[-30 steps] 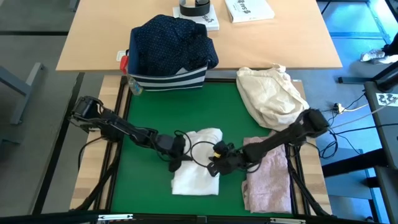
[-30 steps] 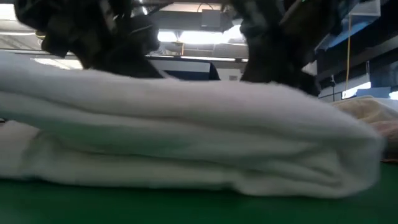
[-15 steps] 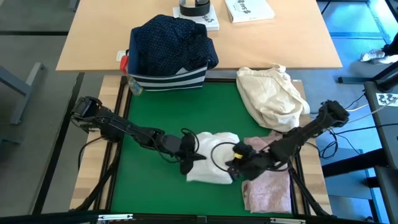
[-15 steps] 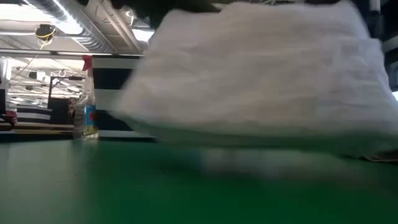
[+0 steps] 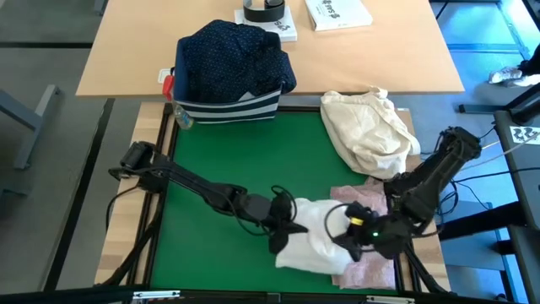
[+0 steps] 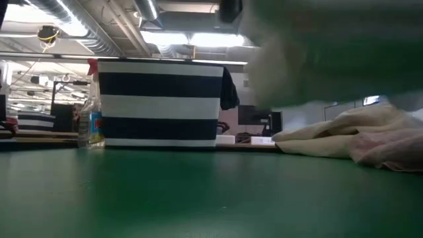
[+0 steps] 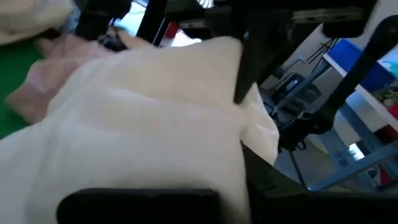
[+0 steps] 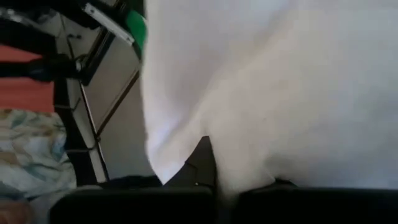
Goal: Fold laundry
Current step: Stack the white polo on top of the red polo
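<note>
The folded white shirt (image 5: 314, 239) hangs between my two grippers near the table's front right, above the left part of the pale pink top (image 5: 369, 268), which lies flat on the mat. My left gripper (image 5: 285, 230) is shut on the shirt's left side and my right gripper (image 5: 350, 233) on its right side. The low view shows the shirt (image 6: 330, 46) above the green mat (image 6: 198, 198). The navy white-dotted shirt (image 5: 236, 55) lies heaped in the striped bin (image 5: 228, 108) at the far edge. My left gripper holds the folded white shirt at its left edge (image 5: 295, 238), coming nearly level from the table's left. The cloth (image 7: 143, 174) covers the fingers, so the layers cannot be told. The shirt is lifted clear of the mat. My right gripper holds the shirt's right edge (image 5: 337, 236), slanting down from the table's right. White cloth (image 8: 249, 162) drapes over the fingers and hides the contact. The shirt hangs slack below the hold.
A cream cloth bundle (image 5: 368, 128) lies at the mat's far right corner. A spray bottle (image 5: 175, 105) stands left of the bin. The wooden table (image 5: 126, 59) beyond holds a tape roll (image 5: 264, 12) and a booklet (image 5: 337, 12). The mat's left half (image 5: 219, 169) is bare.
Both grippers have gone up and toward the table's right edge, staying shut. The folded white shirt has been lifted clear of the mat's middle and carried right; it now hangs over the pink top's left part.
</note>
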